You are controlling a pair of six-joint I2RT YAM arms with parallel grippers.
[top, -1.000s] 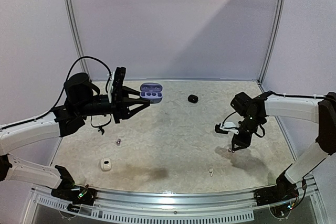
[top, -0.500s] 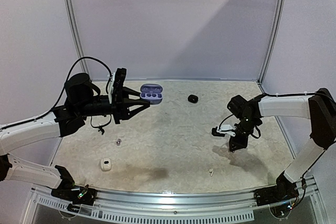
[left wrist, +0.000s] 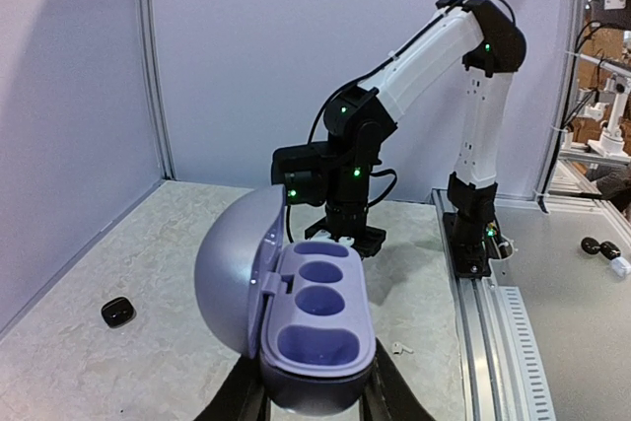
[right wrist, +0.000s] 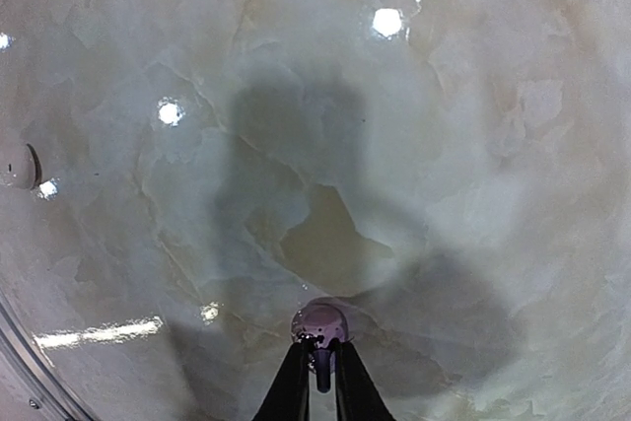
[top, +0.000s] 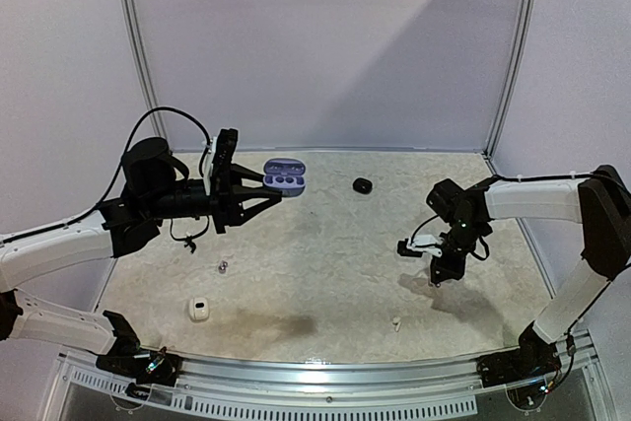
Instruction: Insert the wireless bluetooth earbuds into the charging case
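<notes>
My left gripper [top: 268, 189] is shut on the open purple charging case [top: 284, 176] and holds it in the air over the back left of the table. In the left wrist view the case [left wrist: 315, 327] has its lid swung left and its wells are empty, with my fingers [left wrist: 389, 403] clamped on its sides. My right gripper [top: 435, 280] points down at the right side of the table. In the right wrist view it [right wrist: 319, 354] is partly open around a tiny silvery-purple earbud [right wrist: 319, 322], close over the table.
A small black case [top: 362, 185] lies at the back middle, also in the left wrist view [left wrist: 116, 312]. A white case [top: 198, 309] lies front left, a tiny bud [top: 223, 266] near it. A white bud [top: 395, 322] lies front right. A white object [right wrist: 15, 165] sits at the right wrist view's left edge.
My right arm has shifted slightly left, its gripper staying low over the same spot. My left arm and the case have not moved.
</notes>
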